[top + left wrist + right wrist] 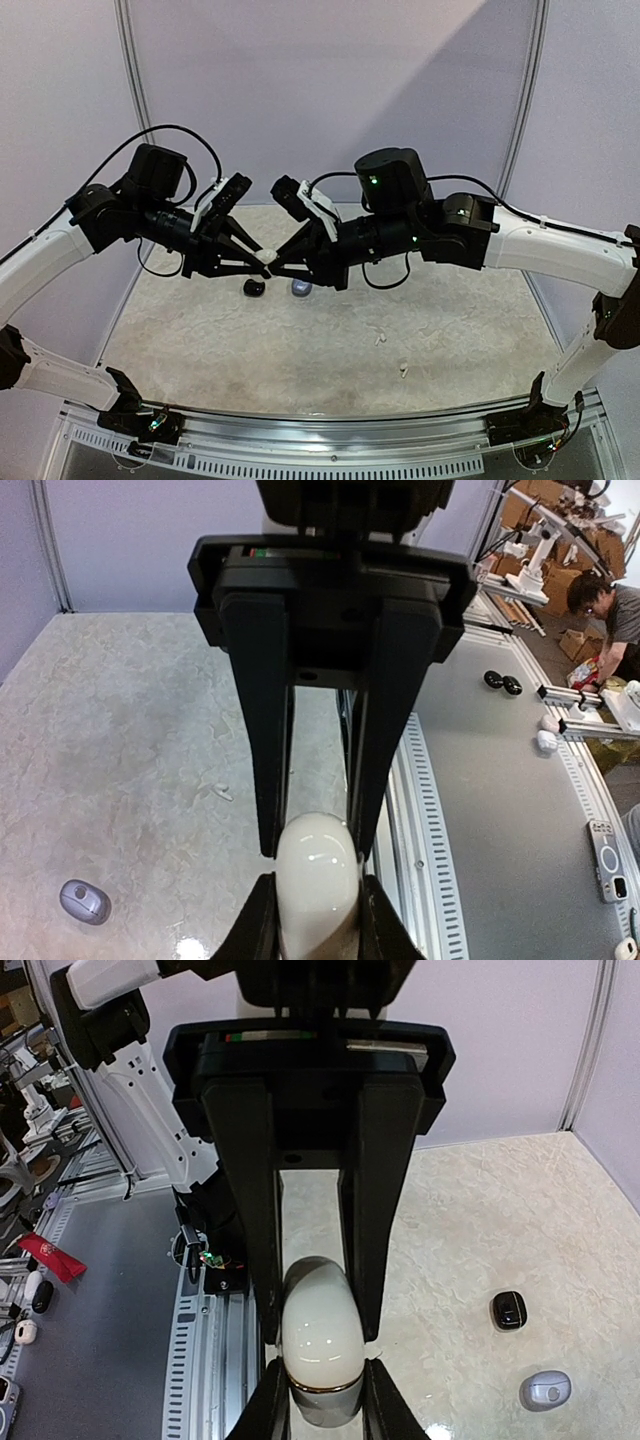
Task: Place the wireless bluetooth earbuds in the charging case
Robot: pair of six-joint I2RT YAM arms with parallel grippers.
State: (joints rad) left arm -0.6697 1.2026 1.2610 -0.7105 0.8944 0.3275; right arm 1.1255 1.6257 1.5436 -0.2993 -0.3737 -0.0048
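White case (266,257) is held up in mid-air between both arms, above the middle of the surface (200,340). Left end effector (318,850) is narrow and clamped on one half of it. Right end effector (320,1338) has its fingers pressed against both sides of the other half, which reads as a grip too. The seam with a thin gold band shows in the right wrist view and the case looks closed.

Progress: early, as I judge it. No earbud is seen inside any case. The two-handed hold suggests the step in hand is getting the lid open. Still left are opening it, picking up the earbuds, and seating them.

Counts:
- Cases: three. The white one is held, and the black case (254,288) and grey case (301,289) lie just below the arms, near each other, both seemingly closed.
- Earbuds (380,340): two tiny white ones are visible, loose on the surface, the second (403,370) nearer the arm bases. Both are well apart from the cases, and I can't spot any grey or black ones.
- Arms: two.
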